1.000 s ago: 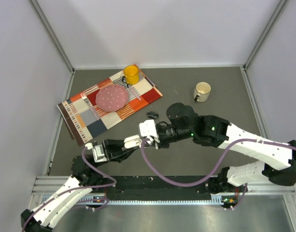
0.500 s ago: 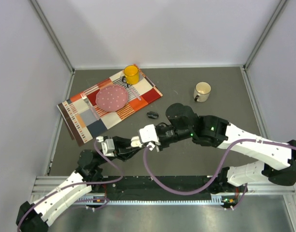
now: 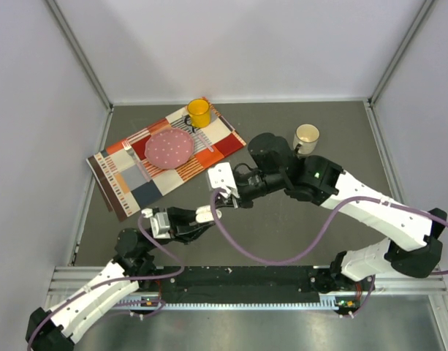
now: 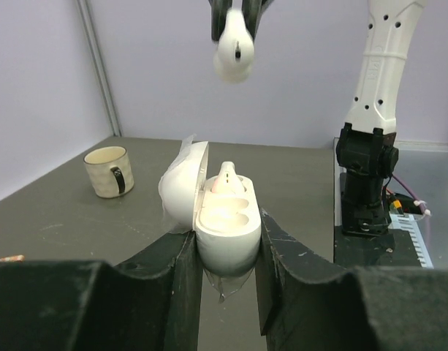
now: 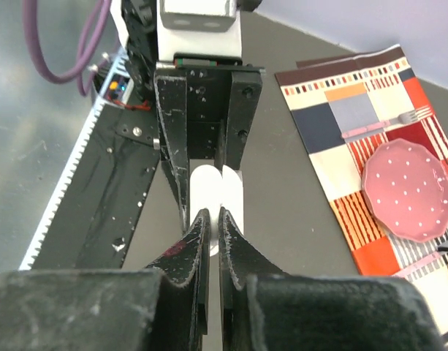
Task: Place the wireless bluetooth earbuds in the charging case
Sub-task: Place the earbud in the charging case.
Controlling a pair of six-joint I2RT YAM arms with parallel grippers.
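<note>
My left gripper point(image 3: 207, 213) is shut on the open white charging case point(image 4: 225, 223) and holds it above the table. The lid point(image 4: 181, 186) hangs open to the left. One white earbud point(image 4: 228, 178) sits in the far slot; the near slot is empty. My right gripper point(image 4: 235, 10) is shut on the other white earbud point(image 4: 234, 53) and holds it well above the case. In the right wrist view my right gripper point(image 5: 211, 216) is nearly closed, with the case point(image 5: 229, 191) below it. The black earbuds are hidden.
A patchwork placemat point(image 3: 132, 179) at the back left carries a pink plate point(image 3: 169, 147), a yellow mug point(image 3: 199, 112) and a fork. A cream mug point(image 3: 305, 137) stands at the back right, also in the left wrist view point(image 4: 107, 170). Grey walls enclose the table.
My left gripper has lowered the case a little under the right gripper. My right gripper has drawn up and back with the earbud. The black object near it is now covered.
</note>
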